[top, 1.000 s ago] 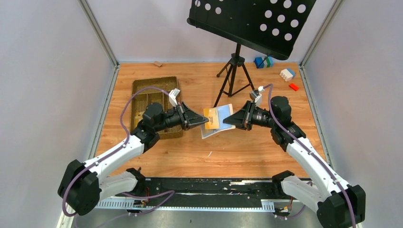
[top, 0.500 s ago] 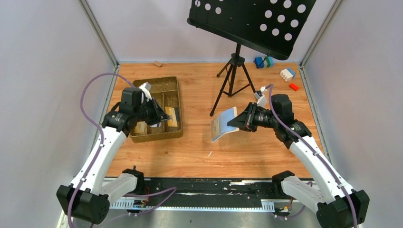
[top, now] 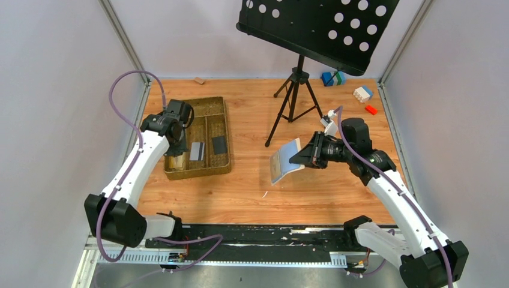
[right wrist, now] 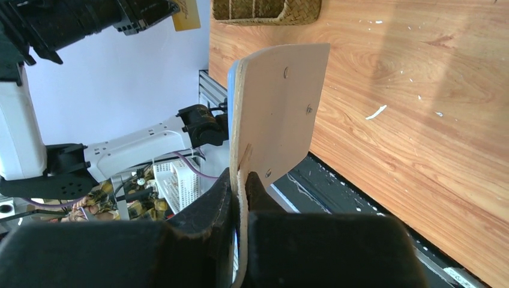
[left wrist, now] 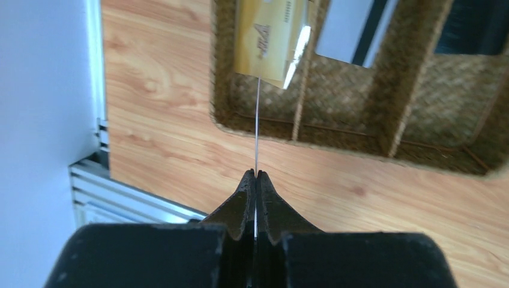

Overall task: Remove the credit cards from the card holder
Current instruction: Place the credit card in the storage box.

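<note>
Cream-beige card holder (top: 284, 161) with light blue inside, tilted above the tabletop (top: 252, 192), pinched in right gripper (right wrist: 240, 180), orange-yellow card (left wrist: 270, 36) pinched by left gripper (left wrist: 256, 177) over woven tray (top: 198, 174), silver-grey card (top: 197, 150) and black card (top: 219, 144) lying inside, black tripod (top: 292, 96) behind holder

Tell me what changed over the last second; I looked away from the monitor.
The left pincer, shut on the orange card, pulled it from the card holder and swung it leftward to over the left compartment of the woven tray. The right pincer kept its grip on the card holder near mid-table, off the surface, now tilted more on edge.
</note>
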Robot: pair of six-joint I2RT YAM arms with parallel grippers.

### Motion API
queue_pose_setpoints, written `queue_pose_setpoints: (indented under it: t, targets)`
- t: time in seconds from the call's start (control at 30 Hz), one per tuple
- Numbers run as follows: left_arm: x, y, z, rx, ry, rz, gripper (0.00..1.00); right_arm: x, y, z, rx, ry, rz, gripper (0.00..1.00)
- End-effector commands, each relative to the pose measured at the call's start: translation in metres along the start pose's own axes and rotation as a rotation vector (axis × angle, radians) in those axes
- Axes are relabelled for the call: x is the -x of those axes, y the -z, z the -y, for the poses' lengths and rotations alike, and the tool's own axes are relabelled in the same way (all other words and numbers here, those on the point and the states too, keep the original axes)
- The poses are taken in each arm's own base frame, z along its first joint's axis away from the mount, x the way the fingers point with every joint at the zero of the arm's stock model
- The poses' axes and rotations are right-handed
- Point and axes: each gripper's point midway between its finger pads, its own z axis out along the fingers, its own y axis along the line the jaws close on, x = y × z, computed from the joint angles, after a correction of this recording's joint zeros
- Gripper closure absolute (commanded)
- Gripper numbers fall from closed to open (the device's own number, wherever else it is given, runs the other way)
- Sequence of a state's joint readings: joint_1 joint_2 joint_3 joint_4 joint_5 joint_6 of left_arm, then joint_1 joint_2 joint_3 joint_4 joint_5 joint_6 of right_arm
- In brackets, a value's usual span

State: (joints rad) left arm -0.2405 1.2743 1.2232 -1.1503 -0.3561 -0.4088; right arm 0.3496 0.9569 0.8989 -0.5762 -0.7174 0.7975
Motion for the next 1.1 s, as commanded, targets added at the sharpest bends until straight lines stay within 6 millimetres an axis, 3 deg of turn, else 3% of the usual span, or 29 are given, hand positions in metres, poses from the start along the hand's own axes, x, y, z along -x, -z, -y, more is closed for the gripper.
queue_pose_setpoints:
  t: [0.0, 0.13, 0.5, 0.67, 0.87, 0.97, 1.07]
  targets:
    - [0.026, -0.006, -0.024, 0.15, -0.058, 0.06, 1.0, 0.006, 0.009, -0.017, 0.031, 0.064, 0.019, 1.0]
    - [0.042, -0.022, -0.02, 0.157, -0.076, 0.088, 1.0, 0.004, 0.012, -0.017, 0.023, 0.071, 0.014, 1.0]
    - [0.056, -0.07, -0.01, 0.187, -0.132, 0.054, 1.0, -0.001, 0.016, -0.014, 0.004, 0.089, 0.004, 1.0]
    - [0.05, -0.091, -0.002, 0.183, -0.163, -0.008, 1.0, 0.003, 0.017, -0.01, -0.022, 0.103, 0.029, 1.0]
    - [0.036, -0.113, -0.013, 0.293, -0.174, -0.095, 1.0, 0.007, 0.016, -0.005, -0.029, 0.097, 0.043, 1.0]
    - [0.034, -0.122, -0.004, 0.257, -0.166, -0.111, 1.0, 0.008, 0.014, -0.004, -0.024, 0.089, 0.039, 1.0]
    - [0.03, -0.121, 0.004, 0.214, -0.158, -0.143, 0.87, 0.011, 0.011, -0.001, -0.035, 0.078, 0.043, 1.0]
